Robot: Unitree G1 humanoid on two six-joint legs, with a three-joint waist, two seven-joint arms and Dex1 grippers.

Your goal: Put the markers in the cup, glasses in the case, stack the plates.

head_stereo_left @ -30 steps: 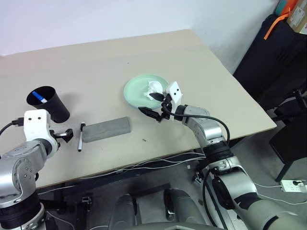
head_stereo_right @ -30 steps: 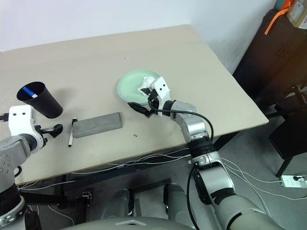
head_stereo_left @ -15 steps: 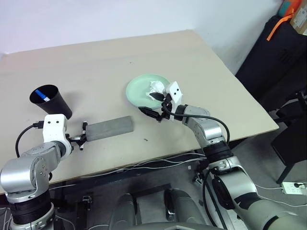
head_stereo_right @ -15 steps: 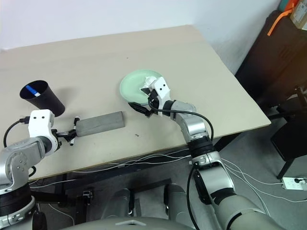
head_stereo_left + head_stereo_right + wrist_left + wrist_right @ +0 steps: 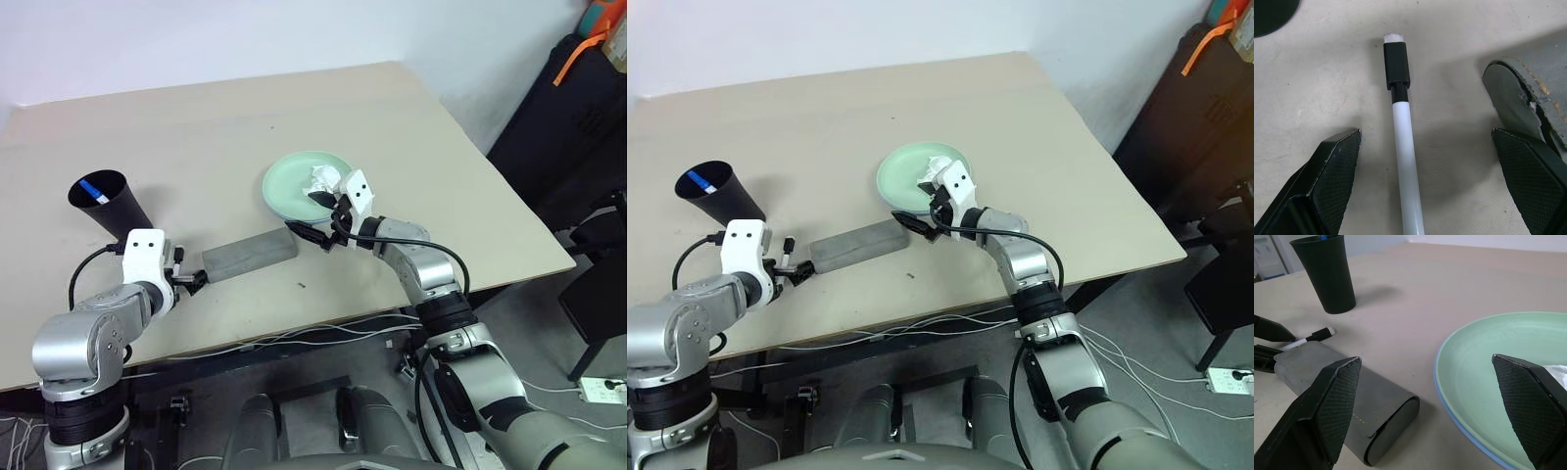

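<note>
A thin white marker [image 5: 1402,128] with a black cap lies on the table, between the fingers of my open left gripper [image 5: 1425,136], whose right finger touches the grey case. The blue-capped marker [image 5: 90,188] stands inside the black cup [image 5: 106,203]. The grey case [image 5: 250,254] lies shut just right of the left gripper [image 5: 194,283]. The mint green plate [image 5: 292,186] rests on the light blue one, whose rim [image 5: 1449,411] shows beneath. My right gripper [image 5: 315,217] hovers open at the plates' near edge. The glasses are out of view.
A crumpled white tissue [image 5: 325,177] lies in the green plate. The table's [image 5: 411,127] front edge runs close under both arms. Dark furniture [image 5: 568,117] stands off to the right of the table.
My left gripper has swung right and down from beside the cup until it straddles the black-capped marker. The right arm has held still. The camera view shifted slightly.
</note>
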